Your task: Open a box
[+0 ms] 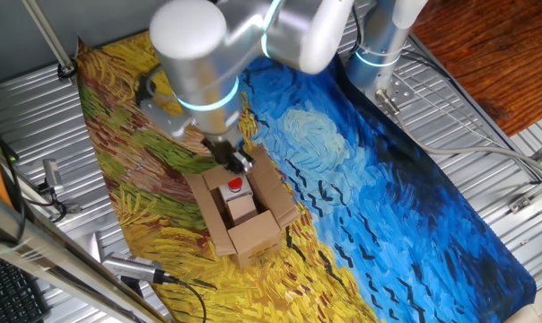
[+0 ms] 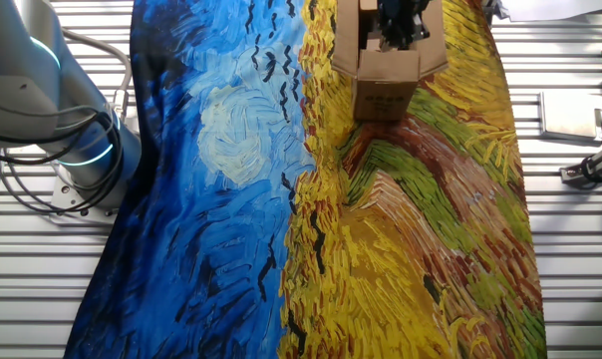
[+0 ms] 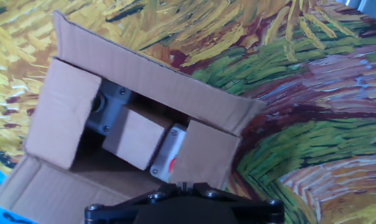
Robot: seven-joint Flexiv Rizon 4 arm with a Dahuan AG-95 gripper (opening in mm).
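Note:
The brown cardboard box [image 1: 253,235] lies on the yellow part of the painted cloth with its flaps spread open. It also shows in the other fixed view [image 2: 386,75] and takes up much of the left of the hand view [image 3: 150,78]. Inside sits a tan insert [image 3: 135,140] beside a white box with a red button [image 1: 235,185]; only a sliver of the red button [image 3: 172,163] shows in the hand view. No green button is visible. My gripper [image 1: 233,161] hovers just over the far end of the box, above the red button. In the hand view the gripper [image 3: 184,185] has its fingertips pressed together, with nothing between them.
The painted cloth [image 1: 388,197] covers the table's middle. The arm's base [image 1: 379,36] stands at the back right. A pen-like tool [image 1: 132,267], metal fittings [image 1: 51,170] and a keyboard [image 1: 6,287] lie left of the cloth. Metal parts [image 2: 590,165] lie right of it in the other fixed view.

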